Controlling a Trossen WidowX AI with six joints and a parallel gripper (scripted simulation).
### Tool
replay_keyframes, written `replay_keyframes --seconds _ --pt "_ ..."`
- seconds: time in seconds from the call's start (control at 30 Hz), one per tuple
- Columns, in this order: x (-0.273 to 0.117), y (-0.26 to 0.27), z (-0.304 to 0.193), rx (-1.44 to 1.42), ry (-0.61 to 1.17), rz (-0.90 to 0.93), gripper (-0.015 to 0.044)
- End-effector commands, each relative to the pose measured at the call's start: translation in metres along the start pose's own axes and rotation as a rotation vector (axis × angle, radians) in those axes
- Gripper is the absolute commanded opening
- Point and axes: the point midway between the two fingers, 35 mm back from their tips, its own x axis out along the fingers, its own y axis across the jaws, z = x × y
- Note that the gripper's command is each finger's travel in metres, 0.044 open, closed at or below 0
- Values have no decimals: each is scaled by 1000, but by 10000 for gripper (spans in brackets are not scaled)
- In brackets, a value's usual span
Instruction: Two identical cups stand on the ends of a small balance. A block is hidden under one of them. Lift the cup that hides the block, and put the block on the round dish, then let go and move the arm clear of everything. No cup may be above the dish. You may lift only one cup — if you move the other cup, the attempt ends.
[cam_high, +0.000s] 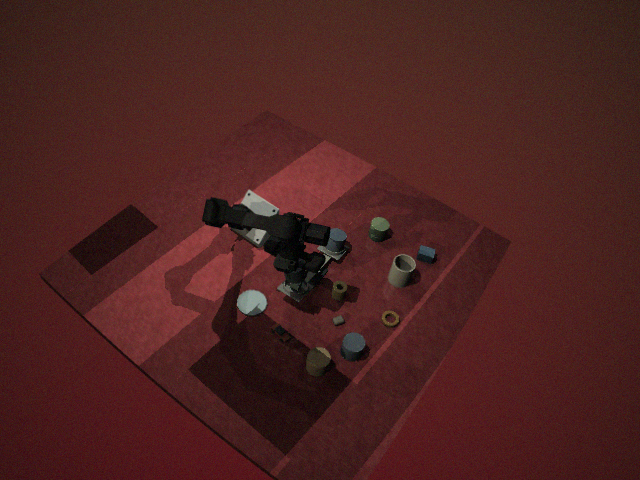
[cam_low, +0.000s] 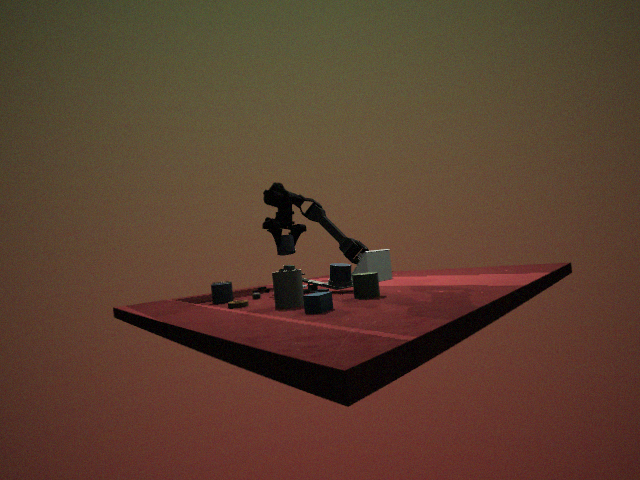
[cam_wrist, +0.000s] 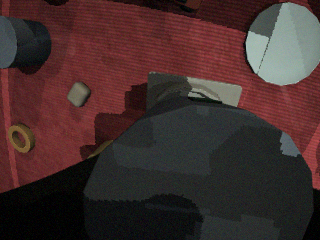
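Observation:
My gripper (cam_low: 285, 248) is shut on one grey-blue cup (cam_low: 286, 241) (cam_wrist: 200, 160). It holds the cup upright, raised over one end of the balance (cam_low: 323, 283) (cam_wrist: 231, 93). The other grey-blue cup (cam_high: 337, 240) (cam_low: 340, 274) stands on the balance's other end. In the wrist view the held cup hides most of the near end plate. A dark green edge (cam_wrist: 206, 100) shows on that plate and may be the block; the rest is hidden. The pale round dish (cam_high: 247, 298) (cam_wrist: 290, 52) lies beside the balance with nothing on it.
A beige mug (cam_high: 399, 276) (cam_low: 287, 289), green cylinder (cam_high: 379, 232) (cam_low: 366, 285), blue box (cam_high: 426, 254) (cam_low: 317, 303), olive tube (cam_high: 338, 294), grey piece (cam_high: 338, 320) (cam_wrist: 79, 94), blue-grey cylinder (cam_high: 353, 348) (cam_low: 221, 292) and yellowish cylinder (cam_high: 317, 363) stand around the balance. A toy car (cam_high: 280, 332) lies near the dish.

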Motion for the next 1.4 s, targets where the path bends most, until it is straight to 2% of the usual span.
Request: replay_keyframes --seconds 0.0,0.17,0.37,0.87,1.37 --pt "0 0 0 -1 0 1 0" --pt "2 -2 4 0 2 -1 0" --pt "15 -26 34 9 17 -18 0" --pt "44 -102 90 31 29 -53 0" --pt "61 -185 113 50 1 -90 0"
